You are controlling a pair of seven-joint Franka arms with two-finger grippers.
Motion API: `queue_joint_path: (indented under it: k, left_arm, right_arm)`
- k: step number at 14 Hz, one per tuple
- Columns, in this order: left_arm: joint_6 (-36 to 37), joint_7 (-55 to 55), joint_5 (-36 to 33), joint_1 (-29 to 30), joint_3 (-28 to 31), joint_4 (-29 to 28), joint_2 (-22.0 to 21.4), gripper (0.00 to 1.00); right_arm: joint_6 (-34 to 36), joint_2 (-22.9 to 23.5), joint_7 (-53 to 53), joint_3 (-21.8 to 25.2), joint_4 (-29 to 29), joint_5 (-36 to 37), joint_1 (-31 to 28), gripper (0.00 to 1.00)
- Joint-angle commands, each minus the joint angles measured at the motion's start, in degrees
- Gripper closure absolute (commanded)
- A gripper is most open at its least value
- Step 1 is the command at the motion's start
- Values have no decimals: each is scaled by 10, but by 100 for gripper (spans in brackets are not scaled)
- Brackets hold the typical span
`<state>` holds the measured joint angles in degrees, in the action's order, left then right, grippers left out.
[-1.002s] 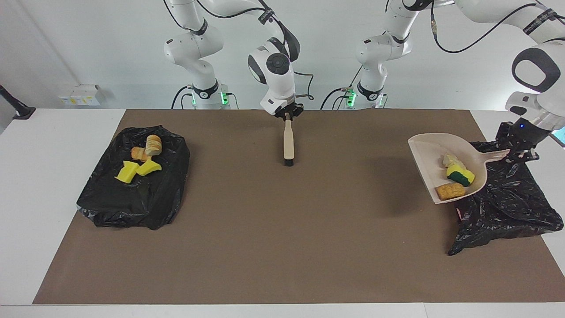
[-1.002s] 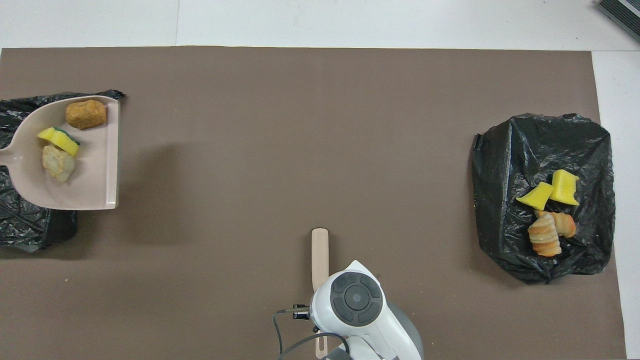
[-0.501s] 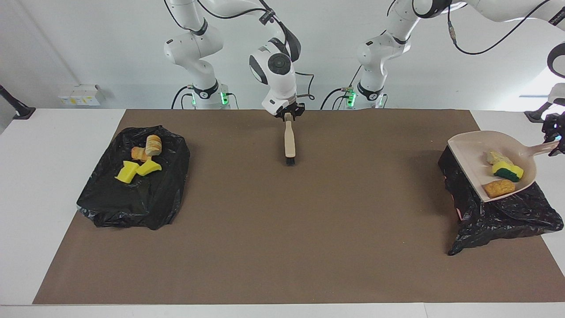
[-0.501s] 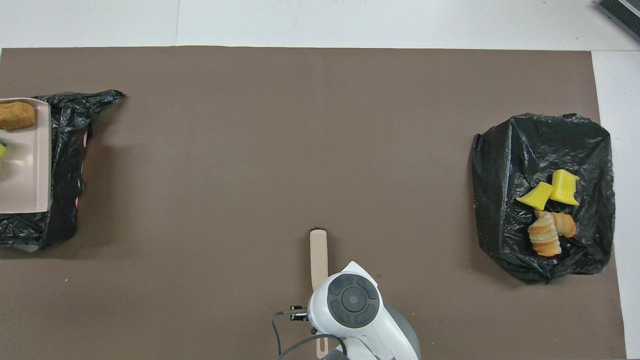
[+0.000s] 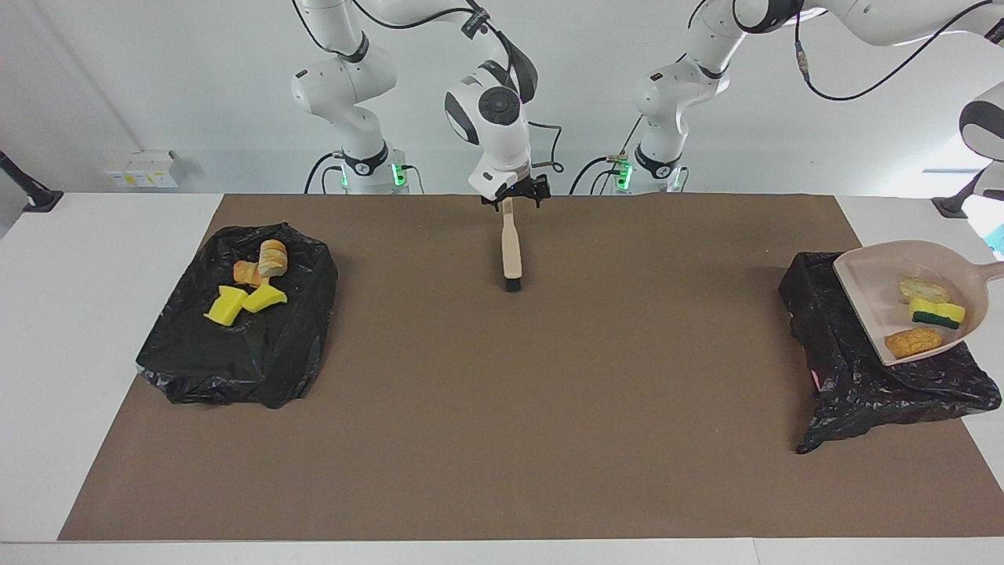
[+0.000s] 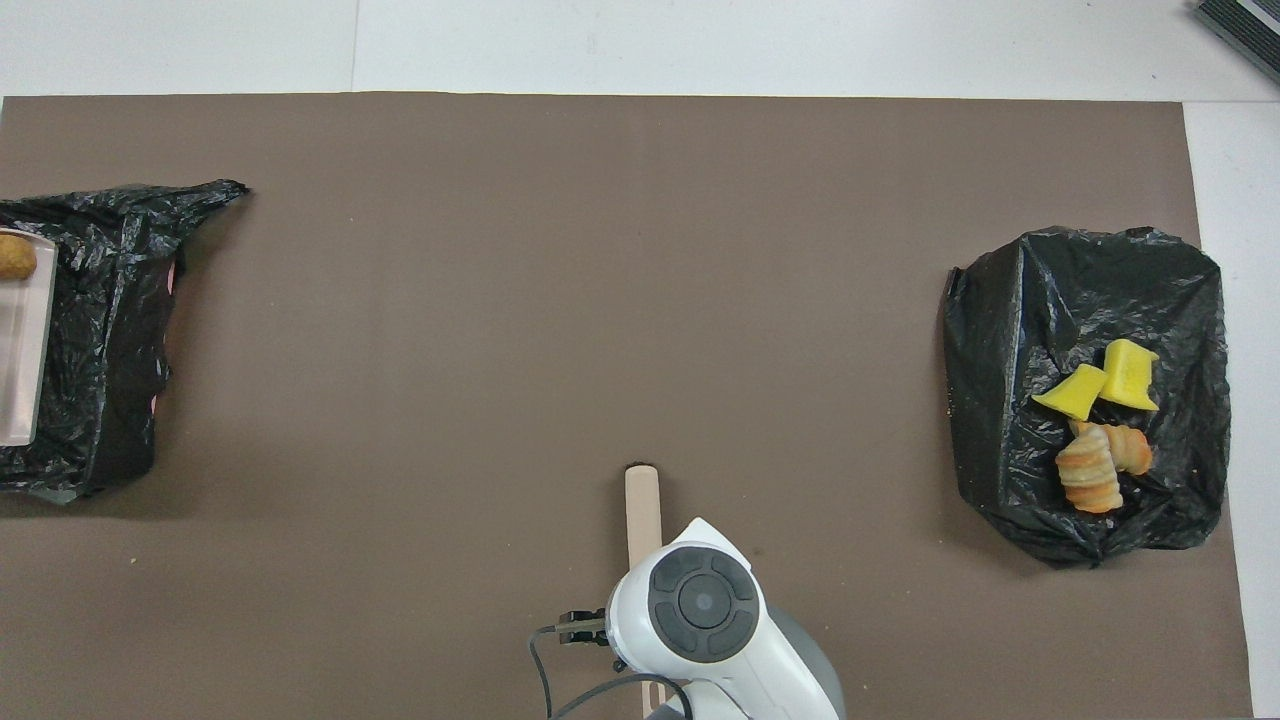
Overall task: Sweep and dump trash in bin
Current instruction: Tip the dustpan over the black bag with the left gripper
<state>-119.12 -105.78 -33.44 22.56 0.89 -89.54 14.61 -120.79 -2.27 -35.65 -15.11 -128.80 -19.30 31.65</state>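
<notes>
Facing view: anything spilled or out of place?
Nothing spilled. Three scraps sit in the dustpan, raised over the black bag at the left arm's end; four lie on the other bag. The right gripper is open above the brush.

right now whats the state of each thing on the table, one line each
dustpan: lifted and tilted over the black bag at the left arm's end, three scraps inside
pan scraps: in the dustpan, not dumped yet
brush: lying on the brown mat, handle under the right gripper
second black bag: at the right arm's end, four scraps on top
bagged scraps: resting on that bag
</notes>
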Motion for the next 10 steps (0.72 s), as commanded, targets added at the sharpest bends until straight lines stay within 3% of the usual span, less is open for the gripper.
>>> queue_joint_path:
  k: [1,3,6,10]
  left_arm:
    - [-26,106,-119,-27,3,-103,-71,100]
    - [-30,186,-213,-37,2,-153,-104,100]
    - [-10,196,-295,-59,3,-158,-120,100]
    - [16,241,-368,-61,3,-158,-135,100]
  right_arm:
    - [63,-59,19,3,7,9,-37,0]
    - [105,-80,20,3,7,37,-52,0]
    - [134,-96,20,4,12,69,-67,0]
    - [169,-127,72,5,23,74,-141,0]
